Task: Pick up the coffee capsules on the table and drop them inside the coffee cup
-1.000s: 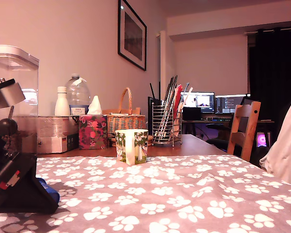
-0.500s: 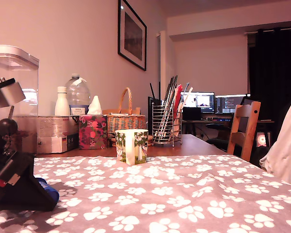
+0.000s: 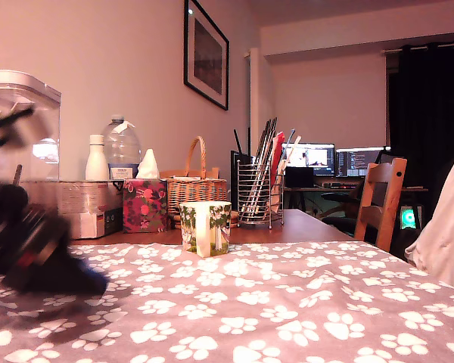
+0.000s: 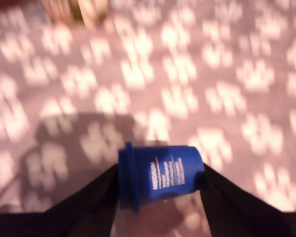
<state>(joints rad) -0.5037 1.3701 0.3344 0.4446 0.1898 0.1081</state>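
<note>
Gripper (image 4: 160, 185): two dark fingers (image 4: 89, 202) closed on the blue capsule, one pressed against each end; in the exterior view the arm (image 3: 30, 242) is a motion-blurred dark mass at that view's left edge, low over the cloth.
Blue capsule (image 4: 158, 175): held between the fingers, lying on its side, wider rim toward one finger, narrow end against the other; white print on its wall, too blurred to read. Just above the cloth, its shadow beneath it; contact with the cloth cannot be told.
Brown capsule: not found in either view.
Coffee cup (image 3: 205, 228): cream mug with green trees, upright on the cloth, well apart from the gripper, toward the exterior view's right and farther back; handle faces the camera.
Tablecloth (image 3: 287, 302): grey with white paw prints, directly under the gripper; fills the wrist view, blurred.
Behind the cup: wicker basket (image 3: 195, 189), wire utensil holder (image 3: 259, 193) and floral tissue box (image 3: 144, 203), all farther from the gripper than the cup.
Image quality: wrist view soft, gripper edges smeared.
</note>
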